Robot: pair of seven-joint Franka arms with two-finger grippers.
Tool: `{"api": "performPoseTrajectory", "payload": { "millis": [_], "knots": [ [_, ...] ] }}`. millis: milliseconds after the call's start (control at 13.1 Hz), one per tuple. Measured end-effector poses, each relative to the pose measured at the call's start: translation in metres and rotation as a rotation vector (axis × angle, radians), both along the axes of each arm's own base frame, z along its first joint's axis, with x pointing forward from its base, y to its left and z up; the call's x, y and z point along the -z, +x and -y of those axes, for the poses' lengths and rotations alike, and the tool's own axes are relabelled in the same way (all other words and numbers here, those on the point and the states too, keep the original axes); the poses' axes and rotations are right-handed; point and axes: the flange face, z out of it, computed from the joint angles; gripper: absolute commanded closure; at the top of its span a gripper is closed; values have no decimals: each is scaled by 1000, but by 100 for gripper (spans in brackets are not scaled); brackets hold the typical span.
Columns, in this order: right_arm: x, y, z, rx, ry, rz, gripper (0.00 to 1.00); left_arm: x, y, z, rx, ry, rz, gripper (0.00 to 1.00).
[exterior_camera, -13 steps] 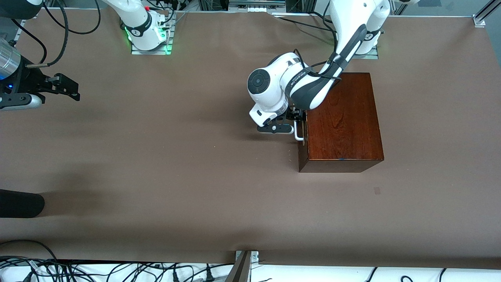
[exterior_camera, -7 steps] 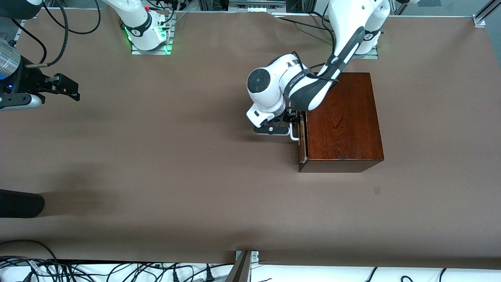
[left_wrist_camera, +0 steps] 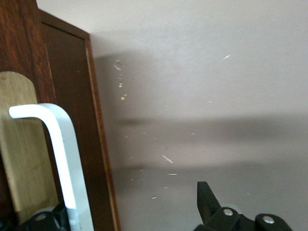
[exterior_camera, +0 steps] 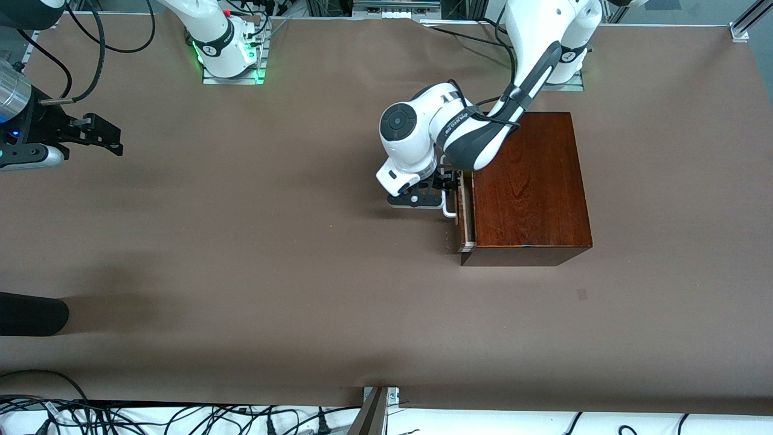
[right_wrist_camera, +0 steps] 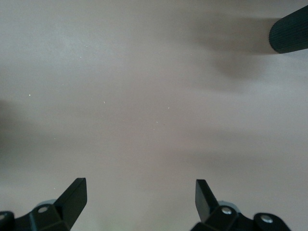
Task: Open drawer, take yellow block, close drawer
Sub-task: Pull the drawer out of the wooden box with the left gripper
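The dark reddish-brown wooden box (exterior_camera: 525, 181) stands on the table near the left arm's base. Its drawer (exterior_camera: 464, 214) faces the right arm's end of the table and is pulled out a narrow gap, showing a pale wood edge (left_wrist_camera: 19, 144). My left gripper (exterior_camera: 448, 188) (left_wrist_camera: 130, 204) is open at the white bar handle (exterior_camera: 449, 209) (left_wrist_camera: 62, 163), with one finger hooked between the handle and the drawer front and the other finger (left_wrist_camera: 207, 199) outside it. My right gripper (exterior_camera: 109, 138) (right_wrist_camera: 139, 187) waits open over bare table at the right arm's end. The yellow block is hidden.
A black cylindrical object (exterior_camera: 30, 314) (right_wrist_camera: 288, 36) juts in at the right arm's end of the table, nearer to the front camera. Cables (exterior_camera: 181, 417) lie along the table's near edge. Brown table cover (exterior_camera: 272, 241) spreads in front of the drawer.
The drawer has slid out a little toward the right arm's end, and the left gripper has moved the same way with the handle. The right arm has not moved.
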Motion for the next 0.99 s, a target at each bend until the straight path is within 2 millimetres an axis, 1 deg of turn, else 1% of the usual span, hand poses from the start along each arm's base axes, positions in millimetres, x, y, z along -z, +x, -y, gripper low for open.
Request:
{"api": "performPoseTrajectory", "payload": {
  "millis": [229,993],
  "knots": [
    [0,0,-1,-1,1,0,0,-5,-3,14,3,-23,15,0],
    [0,0,-1,-1,1,0,0,-8,-4,36,1,-48,24,0]
  ]
}}
